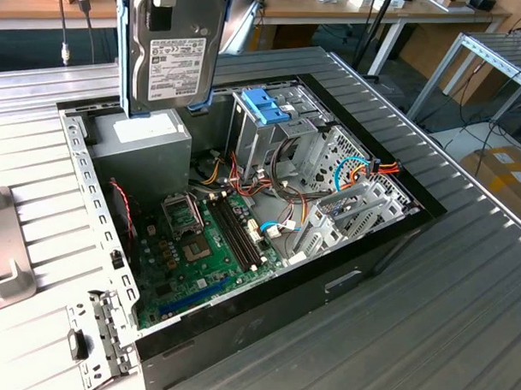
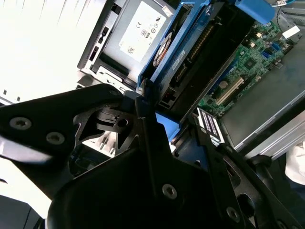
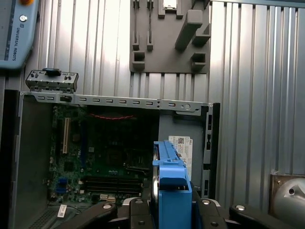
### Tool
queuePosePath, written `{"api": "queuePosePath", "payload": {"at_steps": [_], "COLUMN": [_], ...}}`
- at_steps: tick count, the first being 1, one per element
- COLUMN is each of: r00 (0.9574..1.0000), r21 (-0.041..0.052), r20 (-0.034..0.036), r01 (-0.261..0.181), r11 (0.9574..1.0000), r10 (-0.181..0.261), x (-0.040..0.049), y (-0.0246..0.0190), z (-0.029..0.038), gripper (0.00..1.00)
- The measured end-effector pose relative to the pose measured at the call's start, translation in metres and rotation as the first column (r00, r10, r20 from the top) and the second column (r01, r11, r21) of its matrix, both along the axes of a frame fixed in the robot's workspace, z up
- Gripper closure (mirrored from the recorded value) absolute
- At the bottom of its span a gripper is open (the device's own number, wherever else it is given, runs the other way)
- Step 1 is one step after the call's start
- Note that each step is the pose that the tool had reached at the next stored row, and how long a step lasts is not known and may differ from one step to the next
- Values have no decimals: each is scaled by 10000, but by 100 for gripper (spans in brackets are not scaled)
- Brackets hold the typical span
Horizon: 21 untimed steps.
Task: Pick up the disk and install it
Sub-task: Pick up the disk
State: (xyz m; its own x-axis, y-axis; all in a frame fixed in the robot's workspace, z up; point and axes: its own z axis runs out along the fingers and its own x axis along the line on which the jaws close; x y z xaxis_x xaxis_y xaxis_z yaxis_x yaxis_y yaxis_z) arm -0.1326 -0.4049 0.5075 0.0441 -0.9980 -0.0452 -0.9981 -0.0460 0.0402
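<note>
Presently aloft: the disk (image 1: pixel 169 59), with a dark metal body, a white label turned toward the exterior view and blue side rails. It hangs upright on edge above the grey power supply (image 1: pixel 142 144), close over it but apart from it. Holder: the gripper (image 3: pixel 171 204), closed on the disk, its black fingers (image 2: pixel 143 114) pressed against the blue-railed end from both sides, as seen in both wrist views. Beneath: an open computer case (image 1: pixel 265 319), black-walled, lying on its side on a ribbed metal table (image 1: pixel 445 313). Case contents: the power supply in the corner under the disk; a green motherboard (image 1: pixel 198 257) on the floor of the case; a metal drive cage (image 1: pixel 254 139) topped by a blue latch (image 1: pixel 268 105), just to the exterior view's right of the power supply; coloured cables (image 1: pixel 364 169) farther toward the exterior view's right. Also on the table: a grey fixture plate (image 3: pixel 167 38), lying beyond the case rim in the first wrist view.
</note>
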Motion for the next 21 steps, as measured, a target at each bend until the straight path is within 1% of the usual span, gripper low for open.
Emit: {"api": "queuePosePath", "payload": {"at_steps": [12,21], "r00": [10000,10000], "r21": [-1,0], "r20": [-1,0], "r01": [0,0], "r11": [10000,10000], "r10": [0,0], "x": [0,0], "y": [-81,-151], "z": [1,0], "gripper": [63,63]}}
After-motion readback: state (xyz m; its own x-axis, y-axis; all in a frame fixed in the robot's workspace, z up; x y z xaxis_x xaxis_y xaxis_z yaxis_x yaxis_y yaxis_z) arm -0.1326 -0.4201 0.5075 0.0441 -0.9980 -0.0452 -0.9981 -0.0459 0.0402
